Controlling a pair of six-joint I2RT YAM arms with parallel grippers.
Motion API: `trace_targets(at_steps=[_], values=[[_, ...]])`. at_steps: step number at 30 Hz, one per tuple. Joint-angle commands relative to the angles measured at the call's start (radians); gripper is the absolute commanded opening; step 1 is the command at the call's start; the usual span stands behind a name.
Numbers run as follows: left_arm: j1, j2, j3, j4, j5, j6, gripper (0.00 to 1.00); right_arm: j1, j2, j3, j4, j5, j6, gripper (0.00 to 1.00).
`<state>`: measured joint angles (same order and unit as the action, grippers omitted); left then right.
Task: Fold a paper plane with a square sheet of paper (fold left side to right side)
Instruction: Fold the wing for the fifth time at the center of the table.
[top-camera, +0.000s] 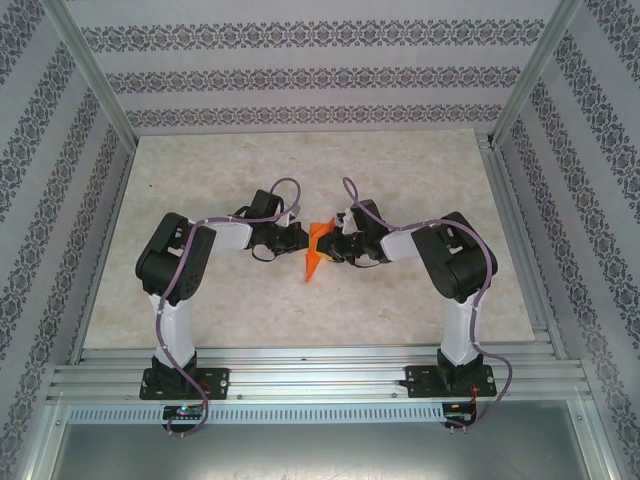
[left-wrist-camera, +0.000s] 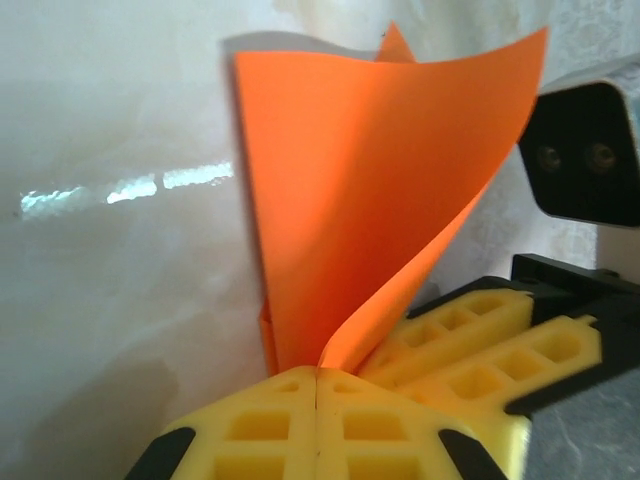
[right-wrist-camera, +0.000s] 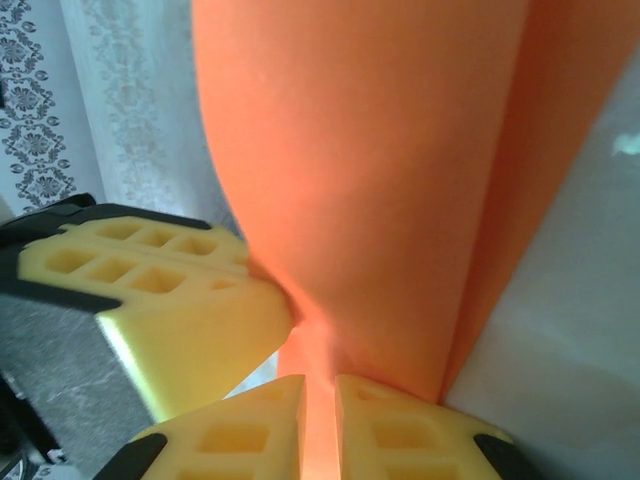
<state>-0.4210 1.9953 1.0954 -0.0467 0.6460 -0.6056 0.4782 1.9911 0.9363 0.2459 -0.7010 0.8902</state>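
Observation:
The square sheet of paper (top-camera: 316, 252), bright orange and partly folded, stands up off the table between the two arms at the middle. In the left wrist view the paper (left-wrist-camera: 370, 190) curls upward, and my left gripper (left-wrist-camera: 318, 374) is shut on its lower edge with the yellow pads pressed together. My left gripper (top-camera: 299, 240) meets my right gripper (top-camera: 337, 248) at the sheet. In the right wrist view the paper (right-wrist-camera: 370, 170) rises in front of the camera, and my right gripper (right-wrist-camera: 320, 388) is partly open around a strip of it. The left gripper's fingers (right-wrist-camera: 170, 300) press in beside it.
The pale marbled tabletop (top-camera: 300, 170) stretches around the arms. Patterned walls (top-camera: 300, 75) enclose the back and sides. Aluminium rails (top-camera: 320, 378) run along the near edge where both bases are bolted.

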Motion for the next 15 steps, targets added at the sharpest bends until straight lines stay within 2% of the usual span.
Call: trace_targets(at_steps=[1, 10, 15], values=[[0.003, 0.027, 0.034, 0.02, -0.005, 0.024, 0.03, 0.011, -0.041, 0.002, -0.064, 0.075, -0.047, 0.17], [0.002, 0.042, 0.031, 0.025, -0.001, 0.025, 0.03, 0.032, -0.177, -0.038, -0.105, 0.1, -0.057, 0.19], [-0.001, 0.043, 0.034, 0.018, -0.003, 0.03, 0.03, 0.084, -0.171, -0.056, -0.049, 0.091, -0.005, 0.19]])
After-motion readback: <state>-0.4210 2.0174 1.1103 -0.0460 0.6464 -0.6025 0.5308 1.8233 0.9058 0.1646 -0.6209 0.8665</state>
